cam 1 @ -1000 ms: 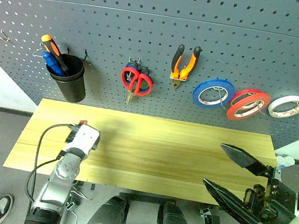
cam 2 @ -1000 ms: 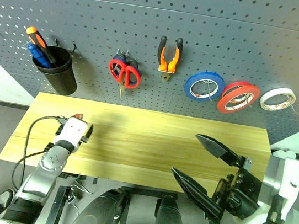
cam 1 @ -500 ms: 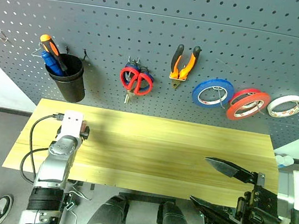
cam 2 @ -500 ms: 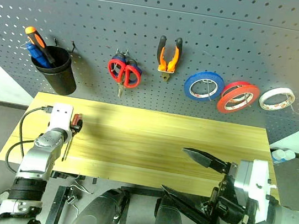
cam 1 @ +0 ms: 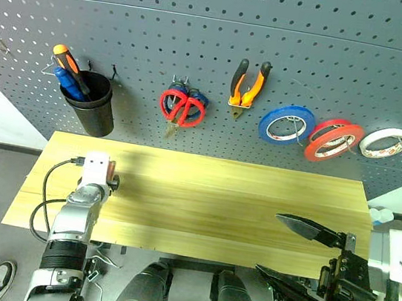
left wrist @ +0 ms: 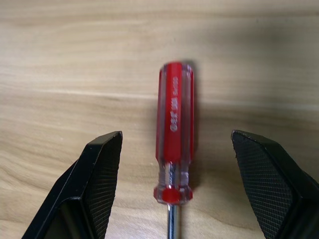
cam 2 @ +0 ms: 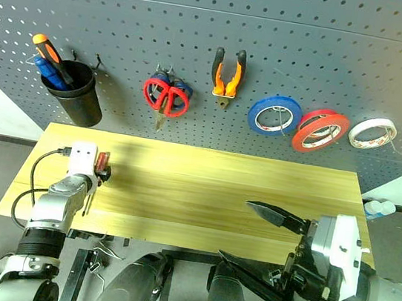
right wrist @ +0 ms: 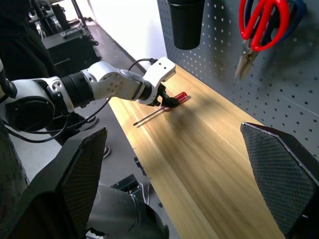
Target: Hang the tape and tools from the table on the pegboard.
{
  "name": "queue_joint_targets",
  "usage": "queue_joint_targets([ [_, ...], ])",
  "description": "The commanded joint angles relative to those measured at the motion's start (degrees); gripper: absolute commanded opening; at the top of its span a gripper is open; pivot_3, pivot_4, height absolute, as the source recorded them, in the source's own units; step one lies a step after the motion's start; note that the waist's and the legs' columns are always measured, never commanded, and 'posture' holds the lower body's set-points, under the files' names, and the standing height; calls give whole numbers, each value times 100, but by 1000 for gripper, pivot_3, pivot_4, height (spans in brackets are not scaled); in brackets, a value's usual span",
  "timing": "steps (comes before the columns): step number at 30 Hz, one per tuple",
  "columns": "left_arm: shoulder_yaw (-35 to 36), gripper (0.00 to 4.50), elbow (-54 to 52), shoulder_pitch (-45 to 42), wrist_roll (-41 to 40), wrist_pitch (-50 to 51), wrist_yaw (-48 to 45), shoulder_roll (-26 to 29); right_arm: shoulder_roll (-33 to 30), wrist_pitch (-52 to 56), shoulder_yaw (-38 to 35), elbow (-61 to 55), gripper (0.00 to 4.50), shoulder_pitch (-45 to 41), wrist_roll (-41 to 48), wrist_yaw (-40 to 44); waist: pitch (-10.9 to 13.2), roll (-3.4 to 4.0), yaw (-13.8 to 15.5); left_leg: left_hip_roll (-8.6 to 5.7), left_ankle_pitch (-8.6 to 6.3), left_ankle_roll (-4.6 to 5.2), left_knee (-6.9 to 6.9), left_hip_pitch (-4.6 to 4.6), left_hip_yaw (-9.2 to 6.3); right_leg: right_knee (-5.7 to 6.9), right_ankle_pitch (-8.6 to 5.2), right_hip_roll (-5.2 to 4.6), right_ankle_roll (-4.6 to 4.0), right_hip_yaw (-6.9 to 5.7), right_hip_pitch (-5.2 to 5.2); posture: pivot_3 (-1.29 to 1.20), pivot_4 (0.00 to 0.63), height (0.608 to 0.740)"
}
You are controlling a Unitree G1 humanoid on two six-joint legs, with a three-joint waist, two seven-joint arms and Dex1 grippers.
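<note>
The slim red-handled screwdriver point(left wrist: 173, 139) lies flat at the left end of the light yellowish wooden bench point(cam 1: 239, 201), directly between the spread fingers of the empty left gripper point(left wrist: 174, 194), its long axis running along the gripper's own line (the open, empty right gripper point(cam 1: 305, 262) hangs well apart)

Red-handled screwdriver point(left wrist: 173, 144): translucent red handle, steel shaft, laid flat on the light wood table point(cam 1: 239, 201), centred between the spread jaws of the left gripper point(left wrist: 174, 199), touched by neither. Red tape point(cam 1: 333, 140), red-handled scissors point(cam 1: 181, 107) and orange-and-black pliers point(cam 1: 248, 84) are seen hung on the dark grey pegboard point(cam 1: 219, 18), well apart from both sets of jaws.
</note>
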Motion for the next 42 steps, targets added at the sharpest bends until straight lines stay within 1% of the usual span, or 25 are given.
queue_joint_targets([
  [1,66,3646,-34,35,-79,37,-79,151,-18,4,-247,-140,4500,78,167,82,7,-8,-1,0,0,0,0,0,-1,0,0,0,0,0,0,-46,260,720],
  [12,82,3646,79,133,-167,7,-95,238,-65,145,-511,-169,4500,180,420,138,73,-36,-6,0,-2,3,-1,-2,-1,-5,0,-2,0,0,0,-65,283,720],
  [28,64,3646,159,270,-299,-118,22,35,-211,389,-936,-86,4500,259,745,286,115,-25,-10,0,-7,11,-7,-8,0,-23,0,-5,0,-1,0,-96,294,720],
  [31,73,3079,70,339,-321,-106,59,-17,-224,412,-938,-55,4500,238,742,299,116,-25,-11,0,-8,12,-10,-9,0,-29,0,-6,1,-1,0,-96,293,720],
  [36,55,1393,-25,389,-359,-73,104,-35,-235,456,-887,-7,4500,161,712,297,122,-24,-21,1,-11,17,-13,-12,1,-39,1,-6,3,-1,0,-95,291,720],
  [38,46,795,-68,417,-368,-56,101,-36,-221,469,-869,-9,4500,147,701,297,126,-21,-13,1,-11,17,-13,-13,0,-41,1,-6,3,-1,0,-91,291,720],
  [42,6,782,-196,459,-374,-15,72,-34,-194,478,-808,9,4500,119,653,296,135,-20,-14,1,-12,19,-13,-16,0,-47,3,-6,5,-2,0,-86,289,720],
])
